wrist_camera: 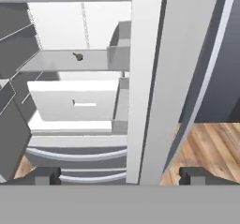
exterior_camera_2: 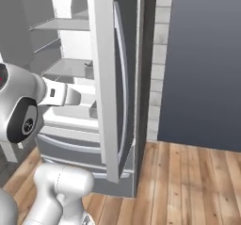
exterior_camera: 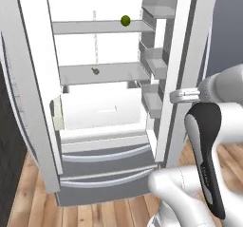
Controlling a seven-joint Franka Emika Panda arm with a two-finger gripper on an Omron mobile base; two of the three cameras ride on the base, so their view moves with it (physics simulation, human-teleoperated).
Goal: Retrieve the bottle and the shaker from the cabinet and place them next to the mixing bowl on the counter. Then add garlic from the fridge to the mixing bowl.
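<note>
Now my end effector (wrist_camera: 120,176) hangs released before the open fridge (exterior_camera: 33,126), gripping nothing.

Left base view: a round green item (exterior_camera: 125,20) sits on the upper shelf (exterior_camera: 85,27); a small dark-green object (exterior_camera: 95,70), possibly the garlic though too small to tell, lies on the middle shelf (exterior_camera: 109,74), well apart from my arm at lower right. Right base view: the open right fridge door (exterior_camera_2: 106,78) stands edge-on before me, wooden floor (exterior_camera_2: 188,181) beyond. Hand view: my fingertips (wrist_camera: 44,176) stand wide apart either side of that door's edge; the small object rests on the shelf up left, the green item on the shelf above.
</note>
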